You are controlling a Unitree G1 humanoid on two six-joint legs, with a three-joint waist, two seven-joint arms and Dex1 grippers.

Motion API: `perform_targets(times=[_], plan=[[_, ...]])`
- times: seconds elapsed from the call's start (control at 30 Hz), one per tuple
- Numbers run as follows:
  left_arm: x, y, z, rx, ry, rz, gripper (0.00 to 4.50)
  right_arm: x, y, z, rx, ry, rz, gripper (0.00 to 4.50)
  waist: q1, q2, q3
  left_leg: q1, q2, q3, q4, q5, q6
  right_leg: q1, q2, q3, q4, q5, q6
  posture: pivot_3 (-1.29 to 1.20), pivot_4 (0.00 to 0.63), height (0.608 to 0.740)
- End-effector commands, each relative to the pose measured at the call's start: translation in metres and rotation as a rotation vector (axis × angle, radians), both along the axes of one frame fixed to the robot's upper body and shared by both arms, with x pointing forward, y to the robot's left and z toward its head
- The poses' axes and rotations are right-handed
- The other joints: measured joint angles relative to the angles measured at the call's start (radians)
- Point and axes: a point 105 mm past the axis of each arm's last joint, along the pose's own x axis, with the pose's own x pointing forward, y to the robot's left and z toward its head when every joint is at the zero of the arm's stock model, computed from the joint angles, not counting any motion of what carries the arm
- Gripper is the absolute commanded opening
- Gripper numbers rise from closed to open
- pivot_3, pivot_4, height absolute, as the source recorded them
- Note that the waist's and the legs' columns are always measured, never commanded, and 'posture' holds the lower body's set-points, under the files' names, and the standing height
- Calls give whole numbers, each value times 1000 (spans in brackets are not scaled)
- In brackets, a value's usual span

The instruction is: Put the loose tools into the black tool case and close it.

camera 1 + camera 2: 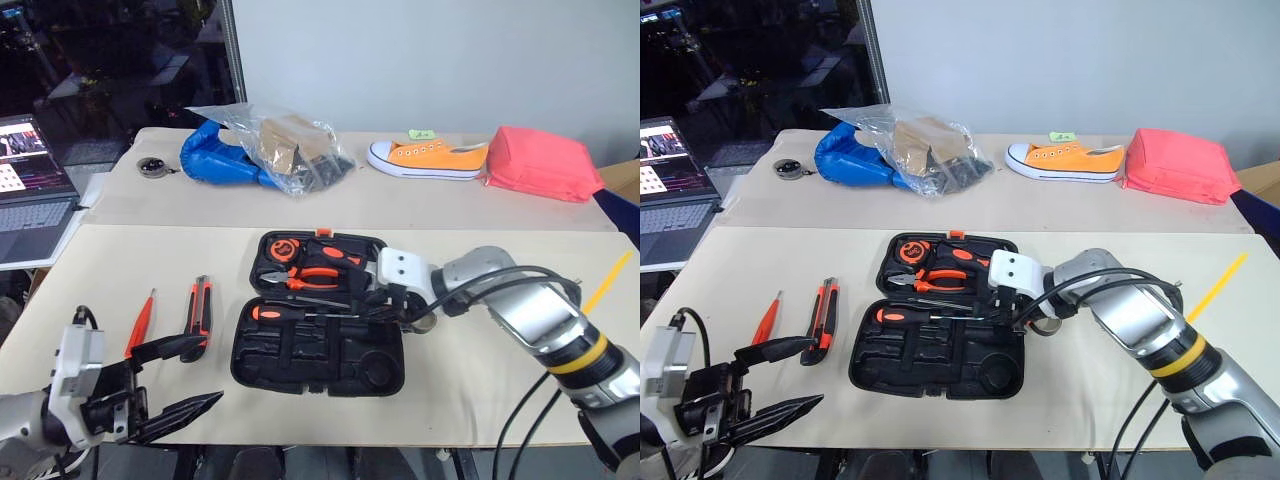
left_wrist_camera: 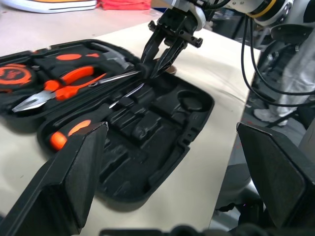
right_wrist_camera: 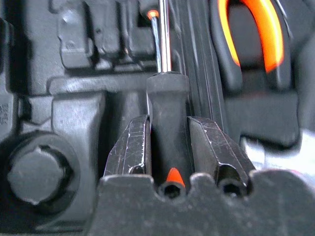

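Note:
The black tool case (image 1: pixel 330 372) lies open in the middle of the table, with pliers, a hammer and a tape measure in its far half. One orange-and-black screwdriver (image 1: pixel 268 312) rests in its near half. My right gripper (image 3: pixel 170 128) is shut on the handle of a second screwdriver (image 3: pixel 167 105), low over the case's right side, the shaft pointing across the case. A small beige roll (image 1: pixel 1045 325) sits half hidden under that wrist. The slim orange driver (image 1: pixel 140 322) and the utility knife (image 1: pixel 200 312) lie on the table left of the case. My left gripper (image 1: pixel 212 370) hangs open at the table's front left edge.
On the back table are a clear plastic bag (image 1: pixel 280 145) with a blue thing beside it, an orange shoe (image 1: pixel 428 158), a red pouch (image 1: pixel 540 162) and a small round object (image 1: pixel 152 167). A laptop (image 1: pixel 30 190) stands at the far left. A yellow strip (image 1: pixel 608 282) lies at the right edge.

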Motion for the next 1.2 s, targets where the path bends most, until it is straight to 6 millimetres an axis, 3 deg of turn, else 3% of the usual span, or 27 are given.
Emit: perform_targets(times=[0.03, 0.33, 0.67, 0.8, 0.87, 1.0, 1.2], plan=[[-5, -6, 8, 16, -56, -7, 4500, -6, 12, 2, -18, -2, 73, 840, -1, 0, 0, 0, 0, 0, -1, 0, 0, 0, 0, -1, 0, 0, -1, 0, 150, 740], [-5, -2, 9, 32, -66, -12, 4500, -8, 23, -8, -34, 88, 13, 840, -5, 0, 0, 1, 1, 0, 0, 0, 0, -1, 3, -2, 2, -1, -4, 0, 150, 740], [-4, 14, 7, 75, -60, -12, 4500, 0, 20, -23, -70, 109, -65, 837, -4, 0, 0, 2, 1, 1, 0, 0, 0, -1, 2, -3, 2, -1, -5, 0, 150, 740], [-2, 15, 7, 80, -65, -18, 4500, -3, 17, -30, -118, 116, -15, 837, -4, 0, 0, 4, 1, 1, 1, 0, 0, 1, 2, -3, 2, -1, -8, 0, 150, 740], [-2, 15, 6, 81, -65, -20, 4500, -2, 15, -32, -132, 106, -2, 1842, -5, -1, -1, 4, 1, 1, 1, 0, 0, 1, 2, -3, 2, -3, -10, 0, 150, 740], [-2, 15, 6, 84, -67, -21, 4500, 4, 9, -25, -128, 56, -12, 3073, 1, -1, -1, 5, 1, 1, 0, 0, 0, 1, 0, -4, 2, -3, -9, 0, 150, 740], [-1, 16, 5, 85, -70, -12, 4500, 0, 1, 7, -15, 46, -23, 3073, 4, -1, -1, 2, 0, 2, 1, 0, 0, 1, -1, -4, 1, -1, -6, 0, 150, 740]])
